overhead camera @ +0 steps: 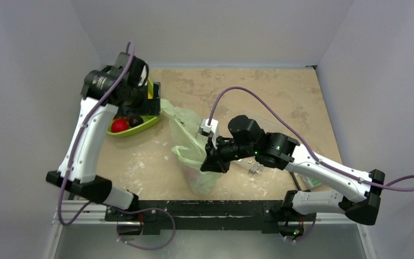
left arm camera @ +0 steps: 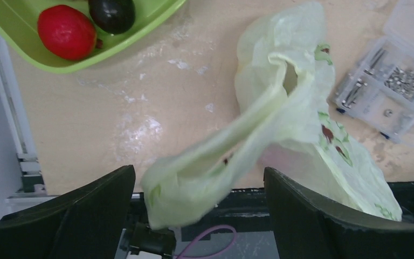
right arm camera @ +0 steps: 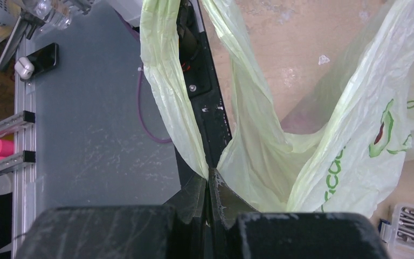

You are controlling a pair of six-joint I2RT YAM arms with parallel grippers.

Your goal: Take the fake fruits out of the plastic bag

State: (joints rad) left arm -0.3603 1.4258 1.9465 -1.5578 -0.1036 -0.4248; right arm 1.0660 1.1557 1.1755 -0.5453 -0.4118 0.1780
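The pale green plastic bag [overhead camera: 190,141] with avocado prints lies mid-table, pulled up at its near side. My right gripper [overhead camera: 211,163] is shut on the bag's rim [right arm camera: 194,145], its jaws pressed together in the right wrist view [right arm camera: 209,175]. My left gripper [overhead camera: 139,102] is open above the green tray [overhead camera: 150,123]; a blurred bag handle [left arm camera: 194,181] hangs between its wide-apart fingers [left arm camera: 102,199]. A red fruit [left arm camera: 66,31] lies in the tray [left arm camera: 21,51]. A faint pinkish shape [left arm camera: 291,157] shows through the bag. The light green and yellow fruits are hidden.
A dark round fruit [left arm camera: 113,13] lies beside the red one in the tray. A clear box of screws [left arm camera: 393,91] sits right of the bag, partly under my right arm [overhead camera: 252,166]. The table's near edge and arm mount [overhead camera: 205,208] lie just below the bag.
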